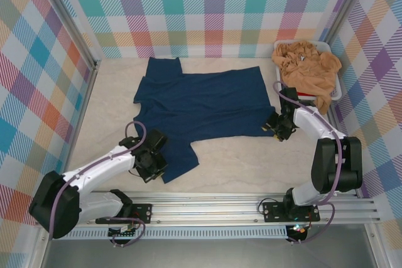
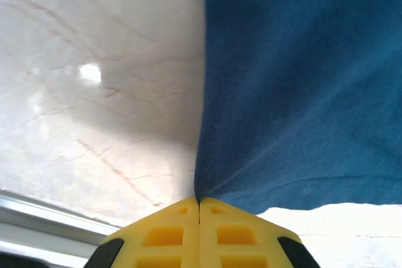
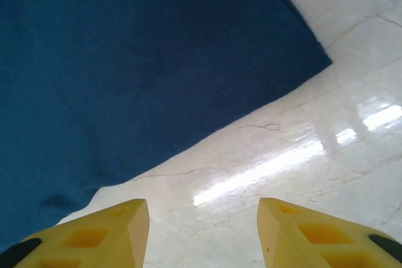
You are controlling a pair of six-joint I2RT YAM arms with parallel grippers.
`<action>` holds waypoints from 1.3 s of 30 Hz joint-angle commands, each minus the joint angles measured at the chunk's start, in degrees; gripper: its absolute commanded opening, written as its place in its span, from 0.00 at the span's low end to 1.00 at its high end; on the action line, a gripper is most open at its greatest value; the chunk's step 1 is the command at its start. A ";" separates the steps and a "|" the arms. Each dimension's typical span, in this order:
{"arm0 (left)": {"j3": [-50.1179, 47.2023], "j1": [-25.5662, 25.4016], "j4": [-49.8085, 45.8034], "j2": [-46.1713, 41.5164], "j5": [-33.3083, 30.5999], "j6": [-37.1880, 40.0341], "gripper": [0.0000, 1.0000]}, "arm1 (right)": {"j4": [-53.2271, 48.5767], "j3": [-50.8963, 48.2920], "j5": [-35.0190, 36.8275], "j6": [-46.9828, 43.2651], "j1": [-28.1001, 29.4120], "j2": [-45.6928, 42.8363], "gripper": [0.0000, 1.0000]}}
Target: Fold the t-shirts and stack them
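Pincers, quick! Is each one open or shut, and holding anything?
Left pincer: shut, pinching the edge of the navy t-shirt.
Right pincer: open, holding nothing.

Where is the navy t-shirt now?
In the top view, the navy t-shirt lies spread mid-table, left of the white tub; the left tool is shut on its near-left edge.

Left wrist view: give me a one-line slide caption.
Left claw, shut, pinches the edge of the dark navy blue cloth t-shirt over the pale marbled tabletop.
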 commanded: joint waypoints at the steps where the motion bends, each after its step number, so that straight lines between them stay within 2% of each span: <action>1: -1.29 -0.55 -4.72 -2.36 -2.89 -2.00 0.00 | -2.27 -1.72 3.84 1.51 -1.66 -0.75 0.50; 6: -1.35 -0.57 -7.00 -4.54 -5.30 -1.83 0.00 | 0.81 -2.34 2.77 0.19 -5.58 0.50 0.48; 13: -1.92 -0.46 -6.62 -5.31 -6.51 -1.73 0.00 | 2.55 -0.59 2.81 -2.00 -6.26 5.98 0.40; 19: -1.38 -0.46 -6.04 -5.08 -7.08 -1.73 0.00 | 1.71 -2.06 5.82 -0.60 -6.48 6.13 0.41; 23: -0.92 -0.44 -5.94 -5.04 -7.33 -1.38 0.00 | 3.71 -1.73 5.00 -1.35 -7.11 7.06 0.40; 27: -0.47 -0.46 -5.92 -4.71 -7.07 -0.66 0.00 | 3.63 0.43 5.29 -2.28 -7.15 9.77 0.34; 32: -0.92 -0.45 -4.93 -3.89 -5.85 -0.21 0.00 | 3.16 0.40 5.01 -1.69 -7.19 11.40 0.21; 34: -0.95 -0.46 -4.64 -3.66 -5.42 0.19 0.00 | 3.45 -0.26 5.09 -1.46 -7.20 11.18 0.11; 37: -0.62 -0.46 -5.38 -4.10 -5.35 0.99 0.00 | 3.40 -0.81 5.42 -1.47 -7.19 9.60 0.02; 39: 0.47 -0.46 -6.84 -5.15 -6.46 1.88 0.00 | 3.35 -1.39 5.58 -1.48 -7.08 7.35 0.00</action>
